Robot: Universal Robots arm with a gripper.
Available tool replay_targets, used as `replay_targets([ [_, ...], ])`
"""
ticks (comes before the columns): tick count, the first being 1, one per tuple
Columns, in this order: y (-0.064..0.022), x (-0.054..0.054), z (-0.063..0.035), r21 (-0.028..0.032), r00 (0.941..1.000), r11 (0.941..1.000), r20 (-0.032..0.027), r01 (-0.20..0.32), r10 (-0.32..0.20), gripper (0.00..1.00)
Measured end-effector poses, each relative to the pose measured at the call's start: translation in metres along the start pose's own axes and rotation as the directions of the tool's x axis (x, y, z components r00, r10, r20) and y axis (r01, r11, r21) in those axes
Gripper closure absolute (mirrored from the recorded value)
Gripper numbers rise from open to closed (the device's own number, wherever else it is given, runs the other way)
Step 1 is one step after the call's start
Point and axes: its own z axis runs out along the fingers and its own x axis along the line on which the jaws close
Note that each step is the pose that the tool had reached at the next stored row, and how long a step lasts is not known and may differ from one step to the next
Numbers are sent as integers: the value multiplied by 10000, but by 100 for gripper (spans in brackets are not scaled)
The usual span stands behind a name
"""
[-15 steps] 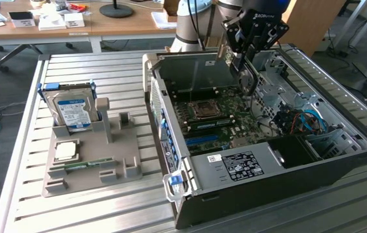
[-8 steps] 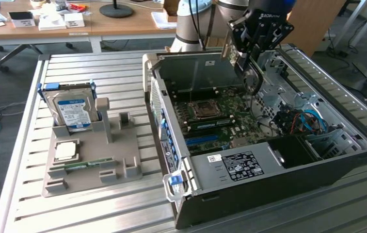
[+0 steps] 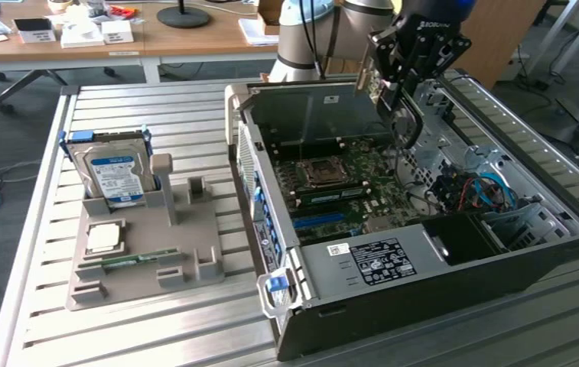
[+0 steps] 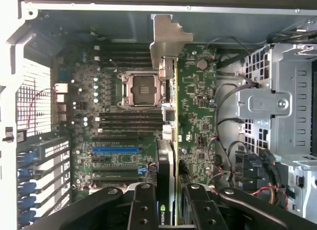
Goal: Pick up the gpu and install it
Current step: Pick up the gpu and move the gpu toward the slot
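My gripper (image 3: 398,90) hangs over the back part of the open computer case (image 3: 391,264), shut on the gpu (image 3: 405,121). In the wrist view the gpu (image 4: 171,116) appears edge-on, a thin greenish board with a black face and a silver end bracket (image 4: 167,36), clamped between the black fingers (image 4: 143,205) of the gripper (image 4: 166,202). The card floats above the motherboard (image 4: 198,101), next to the CPU socket (image 4: 141,88) and apart from the slots. A blue expansion slot (image 4: 115,149) lies to one side of the card.
At the exterior view's left, a grey holder tray (image 3: 141,279) carries a blue-labelled hard drive (image 3: 114,172), a CPU chip (image 3: 103,237) and a RAM stick (image 3: 138,260). Drive cages and cables (image 3: 473,191) fill the case's right side. A desk (image 3: 115,38) stands behind the slatted table (image 3: 115,115).
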Motion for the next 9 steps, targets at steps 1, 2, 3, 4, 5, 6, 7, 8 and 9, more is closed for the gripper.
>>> replay_targets([
  [1, 1, -16, 0, 0, 10000, 10000, 0, 0, 0, 73],
  [2, 2, -31, 1, 1, 10000, 10000, 0, -1, 1, 73],
  [3, 3, -46, 1, 0, 10000, 10000, 0, -1, 1, 73],
  [4, 5, -61, 2, 1, 10000, 10000, 0, -1, 1, 73],
  [5, 6, -76, 2, 0, 10000, 10000, 0, -1, 1, 73],
  [6, 6, -86, 2, 1, 10000, 10000, 0, 0, 0, 73],
  [7, 6, -89, 2, 1, 10000, 10000, -1, 0, 0, 73],
  [8, 6, -89, 3, 0, 10000, 10000, 0, -1, 1, 73],
  [9, 7, -90, 3, 0, 10000, 10000, 0, -2, 2, 73],
])
